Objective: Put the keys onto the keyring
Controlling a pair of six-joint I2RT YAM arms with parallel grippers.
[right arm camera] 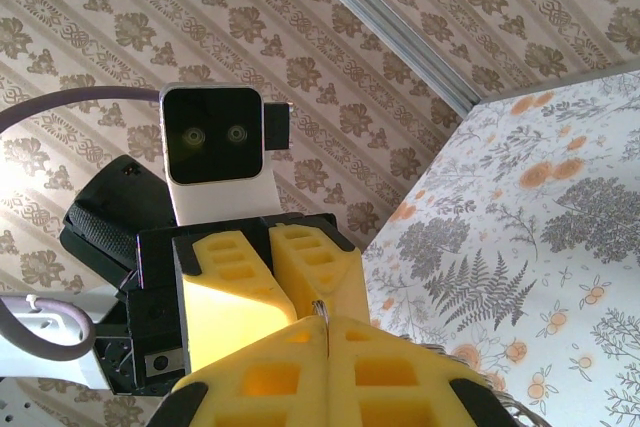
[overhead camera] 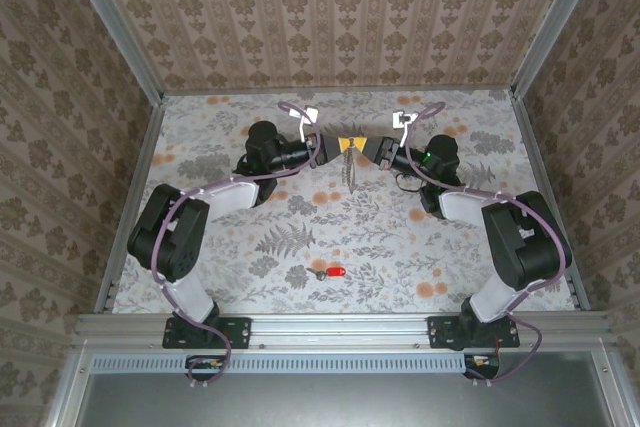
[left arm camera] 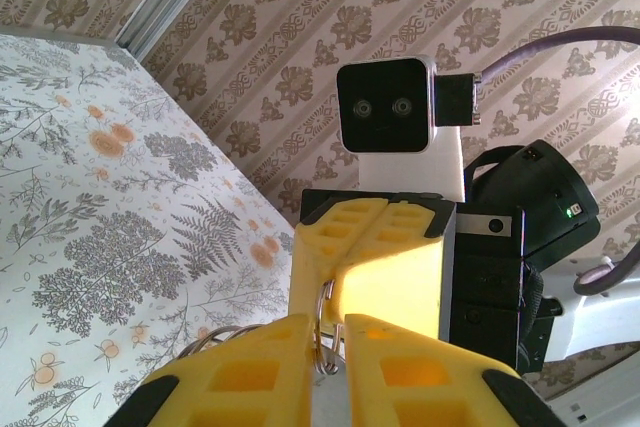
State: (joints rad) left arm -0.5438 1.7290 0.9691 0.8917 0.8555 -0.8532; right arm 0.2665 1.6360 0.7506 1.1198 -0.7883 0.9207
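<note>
top external view: the two arms meet high in the upper centre of the frame, and the keyring (overhead camera: 352, 172) hangs between and just below their fingertips, clear of the table (overhead camera: 250, 237). the right gripper (right arm camera: 326, 332) has its yellow fingers pressed together, with a sliver of the ring's wire pinched at the seam. the left gripper (left arm camera: 328, 347) has its fingers drawn close around the ring's wire, but a slim gap shows beside it. i cannot tell whether it is truly clamping or only cradling the wire.

the red key (overhead camera: 335, 274) lies flat on the table in the lower centre of the frame, well apart from both grippers and below them. its long axis runs roughly left to right, red head to the right, blade to the left. it sits about midway between the two arm bases, so neither arm looks clearly nearer. my guess is that one hand must give up the ring and come down and back for it.

the surface is a floral, fern-printed cloth, which makes a busy ground for so small a key. patterned wallpaper panels in metal frames close in three sides, leaving fair elbow room.
</note>
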